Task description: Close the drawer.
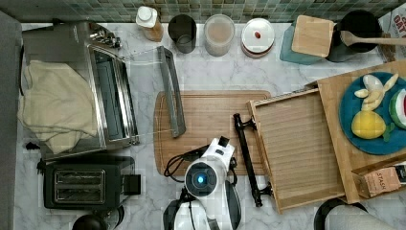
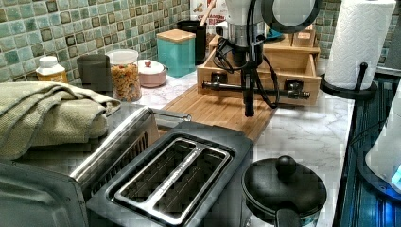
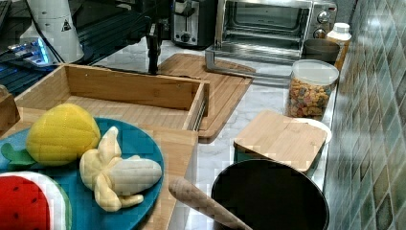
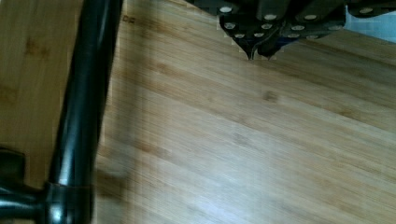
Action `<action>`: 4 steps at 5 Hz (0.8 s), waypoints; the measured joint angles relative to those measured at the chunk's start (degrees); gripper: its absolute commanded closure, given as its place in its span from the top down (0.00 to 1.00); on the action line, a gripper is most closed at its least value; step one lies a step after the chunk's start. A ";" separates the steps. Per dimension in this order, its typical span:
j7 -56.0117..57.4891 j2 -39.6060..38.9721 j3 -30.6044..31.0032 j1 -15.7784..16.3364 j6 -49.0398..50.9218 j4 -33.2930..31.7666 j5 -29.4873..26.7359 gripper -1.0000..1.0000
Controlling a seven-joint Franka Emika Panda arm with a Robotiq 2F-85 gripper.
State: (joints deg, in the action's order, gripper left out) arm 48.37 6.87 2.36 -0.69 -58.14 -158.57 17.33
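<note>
Bamboo drawer (image 1: 297,146) stands pulled out of its bamboo stand (image 1: 335,120), at 3 o'clock in the top view. Its black bar handle (image 1: 246,158) faces 9 o'clock and overhangs the cutting board (image 1: 206,115). I see the tray bottom bare in the top view and the right view (image 3: 129,112).

Gripper (image 4: 259,52): in the wrist view I read the fingertips as pressed together, nothing between them, poised over the board just beside the handle (image 4: 79,121). In the left view the fingers (image 2: 248,97) hang straight down in front of the handle (image 2: 255,87), tips near the board (image 2: 222,111); I cannot tell whether they touch it.

Arm (image 1: 206,184) sits at 6 o'clock in the top view.

On the stand top, a blue plate (image 1: 352,129) with toy fruit. Toaster oven (image 1: 103,86), door down, at 9 o'clock; toaster (image 1: 81,184) at 8 o'clock. Jars (image 1: 219,33) along the tile at 12 o'clock.
</note>
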 measured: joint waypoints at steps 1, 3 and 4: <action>0.56 -0.39 -1.74 -2.74 -2.07 0.00 0.83 0.00; 8.67 -1.69 -6.93 -9.28 -11.97 -0.45 4.59 0.00; 18.04 -3.27 -10.31 -9.67 -13.20 -0.34 2.13 0.00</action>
State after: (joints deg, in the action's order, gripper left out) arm 66.42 3.60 -7.95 -10.37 -71.34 -158.91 19.46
